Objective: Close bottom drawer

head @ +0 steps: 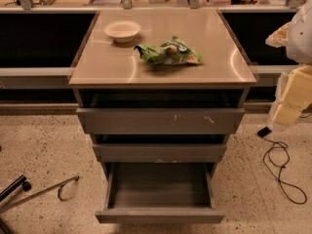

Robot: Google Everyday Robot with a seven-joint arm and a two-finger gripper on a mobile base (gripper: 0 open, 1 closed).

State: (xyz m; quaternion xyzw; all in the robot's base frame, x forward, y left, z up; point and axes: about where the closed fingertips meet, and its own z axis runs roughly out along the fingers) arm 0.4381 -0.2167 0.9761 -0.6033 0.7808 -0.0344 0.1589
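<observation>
The bottom drawer (160, 215) is the lowest of three grey drawers in a cabinet at the centre of the camera view. It is pulled far out toward me, and its deep box is open and empty inside. The middle drawer (160, 152) and the white-scratched top drawer (161, 121) stick out a little. My gripper (287, 106) hangs at the right edge of the view, higher than the top drawer, to the right of the cabinet and apart from it. It is well above the bottom drawer.
On the cabinet top (112, 67) stand a white bowl (122, 30) and a green snack bag (168, 53). A black cable (282, 167) lies on the floor to the right. A chair base (19, 189) shows at the lower left. A counter runs behind.
</observation>
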